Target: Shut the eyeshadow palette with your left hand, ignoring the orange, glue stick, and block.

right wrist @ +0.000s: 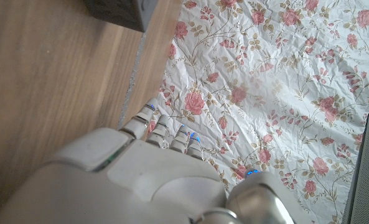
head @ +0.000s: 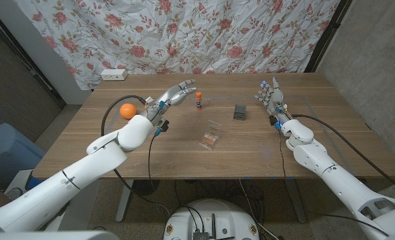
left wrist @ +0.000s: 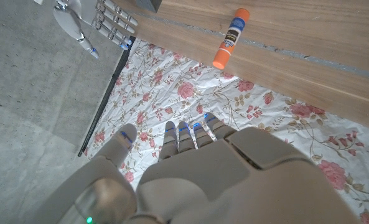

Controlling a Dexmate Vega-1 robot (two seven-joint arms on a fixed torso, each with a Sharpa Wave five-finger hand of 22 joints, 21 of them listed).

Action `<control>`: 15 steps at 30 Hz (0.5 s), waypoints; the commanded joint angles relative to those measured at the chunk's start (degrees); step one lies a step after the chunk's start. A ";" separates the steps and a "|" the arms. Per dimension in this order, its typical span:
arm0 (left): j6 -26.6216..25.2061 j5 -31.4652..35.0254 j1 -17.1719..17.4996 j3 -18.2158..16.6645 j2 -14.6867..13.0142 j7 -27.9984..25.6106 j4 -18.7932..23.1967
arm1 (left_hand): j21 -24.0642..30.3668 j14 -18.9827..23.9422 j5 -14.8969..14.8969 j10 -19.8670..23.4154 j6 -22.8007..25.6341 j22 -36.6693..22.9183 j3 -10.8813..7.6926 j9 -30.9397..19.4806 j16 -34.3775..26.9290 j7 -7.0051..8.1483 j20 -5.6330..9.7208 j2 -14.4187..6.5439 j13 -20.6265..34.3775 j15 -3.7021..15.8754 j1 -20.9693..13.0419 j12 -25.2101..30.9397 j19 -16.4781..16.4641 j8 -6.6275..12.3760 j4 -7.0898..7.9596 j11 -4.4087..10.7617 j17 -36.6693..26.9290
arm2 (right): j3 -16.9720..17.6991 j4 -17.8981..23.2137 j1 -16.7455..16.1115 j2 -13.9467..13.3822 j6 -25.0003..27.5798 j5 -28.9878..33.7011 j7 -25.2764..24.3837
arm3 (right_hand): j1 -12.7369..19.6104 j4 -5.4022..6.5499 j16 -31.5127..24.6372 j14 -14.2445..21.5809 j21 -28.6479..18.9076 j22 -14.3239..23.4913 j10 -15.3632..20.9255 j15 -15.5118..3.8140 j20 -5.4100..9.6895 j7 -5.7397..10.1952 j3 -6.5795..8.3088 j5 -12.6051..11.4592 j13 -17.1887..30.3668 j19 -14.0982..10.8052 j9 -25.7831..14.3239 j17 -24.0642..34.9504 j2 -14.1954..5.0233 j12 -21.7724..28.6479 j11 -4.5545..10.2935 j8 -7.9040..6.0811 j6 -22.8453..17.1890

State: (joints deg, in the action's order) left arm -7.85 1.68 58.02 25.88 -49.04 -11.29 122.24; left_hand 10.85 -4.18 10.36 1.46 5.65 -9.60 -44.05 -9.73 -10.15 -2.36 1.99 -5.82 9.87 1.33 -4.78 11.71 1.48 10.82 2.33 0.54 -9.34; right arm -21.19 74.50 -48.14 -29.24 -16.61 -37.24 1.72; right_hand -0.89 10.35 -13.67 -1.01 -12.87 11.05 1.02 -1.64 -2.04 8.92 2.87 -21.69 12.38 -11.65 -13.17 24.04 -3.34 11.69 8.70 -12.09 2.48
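My left hand point(head: 172, 95) hangs above the table in the upper middle-left of the head view, fingers stretched out and apart toward the upper right, holding nothing; the left wrist view shows the same loose spread. The small clear-lidded eyeshadow palette with its orange-brown pans point(head: 211, 136) lies open near the centre of the wooden table point(head: 84, 150), below and to the right of my left hand in the frame and well apart from it. So I judge the coming move to be a reach down and rightward across the picture. Its lid is swung toward the upper right, so the long axis of the open piece runs on a slight diagonal from lower left to upper right. My right hand point(head: 271, 98) stands at the upper right with fingers up and apart, empty too. It looks about as far from the palette as the left, but the task gives this to the left. I count one palette, one round orange point(head: 126, 111) at the left by my left forearm, one glue stick with an orange cap point(head: 198, 101) upright just right of my left fingertips, and one dark grey block point(head: 240, 112) between the glue stick and my right hand.
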 commanded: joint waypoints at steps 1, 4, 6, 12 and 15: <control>-8.11 8.47 -1.83 3.13 -0.33 3.15 6.54 | -0.17 -0.01 -0.12 0.46 0.44 -0.14 -0.06 -0.23 0.05 0.23 0.79 -4.53 0.19 -0.16 -0.69 -0.14 0.91 0.07 -0.59 0.11 -0.16 | 0.01 0.03 -0.01 -0.01 0.01 -0.01 -0.01 | -0.02 0.29 -0.16 -0.22 -0.35 0.16 0.11 -6.82 0.02 0.48 -0.04 -0.19 0.10 -0.22 -0.28 0.25 -5.65 0.30 0.24 -0.27 0.04; -10.13 10.00 -2.90 4.19 -0.67 5.11 7.87 | -0.17 -0.06 -0.13 0.52 0.56 -0.15 -0.07 -0.23 0.07 0.17 0.77 -4.56 0.19 -0.19 -0.78 -0.15 0.98 0.08 -0.71 0.13 -0.17 | 0.01 0.04 -0.01 -0.02 0.02 -0.01 -0.01 | -0.02 0.29 -0.17 -0.19 -0.35 0.16 0.09 -6.86 0.00 0.43 -0.05 -0.19 0.10 -0.23 -0.28 0.25 -5.65 0.30 0.23 -0.30 -0.02; -10.67 11.54 -3.59 4.96 -1.00 5.96 8.52 | -0.18 -0.03 -0.15 0.70 0.77 -0.15 -0.10 -0.24 0.05 0.24 0.82 -4.60 0.19 -0.15 -0.89 -0.12 1.06 0.12 -0.84 0.21 -0.17 | 0.01 0.04 -0.01 -0.02 0.02 -0.01 -0.01 | -0.02 0.29 -0.17 -0.21 -0.35 0.16 0.12 -6.86 0.00 0.47 -0.05 -0.19 0.10 -0.22 -0.28 0.25 -5.65 0.31 0.24 -0.28 0.02; -14.67 16.38 -5.10 6.83 -1.39 8.39 10.93 | 0.00 -0.01 -0.25 2.62 2.82 -0.19 -0.14 -0.28 -0.02 0.10 1.03 -4.71 0.24 -0.40 -1.47 0.34 0.89 0.54 -1.59 0.66 -0.22 | 0.01 0.04 -0.01 -0.01 0.02 -0.01 -0.02 | -0.02 0.29 -0.18 -0.18 -0.35 0.16 0.13 -6.81 0.02 0.47 -0.04 -0.19 0.10 -0.23 -0.28 0.25 -5.65 0.31 0.24 -0.29 -0.01; -16.08 17.40 -5.86 7.46 -1.22 9.91 11.36 | -0.03 0.12 -0.29 3.43 3.95 -0.21 -0.11 -0.29 -0.07 0.04 1.13 -4.73 0.27 -0.46 -1.70 0.49 1.04 0.74 -1.89 0.73 -0.24 | 0.01 0.04 -0.01 -0.01 0.02 -0.01 -0.01 | -0.02 0.29 -0.17 -0.20 -0.35 0.16 0.13 -6.83 0.01 0.46 -0.04 -0.19 0.10 -0.23 -0.29 0.25 -5.65 0.31 0.26 -0.30 -0.02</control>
State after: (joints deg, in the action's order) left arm -15.48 10.05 54.88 30.29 -49.91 -7.38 129.71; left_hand 10.73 -4.19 10.13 4.12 8.73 -9.60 -44.03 -9.73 -10.15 -2.34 1.95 -6.42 10.02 1.33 -5.69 11.70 2.04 11.05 0.76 1.16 -9.49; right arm -21.19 74.50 -48.14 -29.25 -16.61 -37.24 1.72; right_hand -0.89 10.35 -13.67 -1.01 -12.87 11.05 1.02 -1.64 -2.05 8.92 2.87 -21.69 12.38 -11.65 -13.17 24.04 -3.33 11.69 8.70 -12.09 2.48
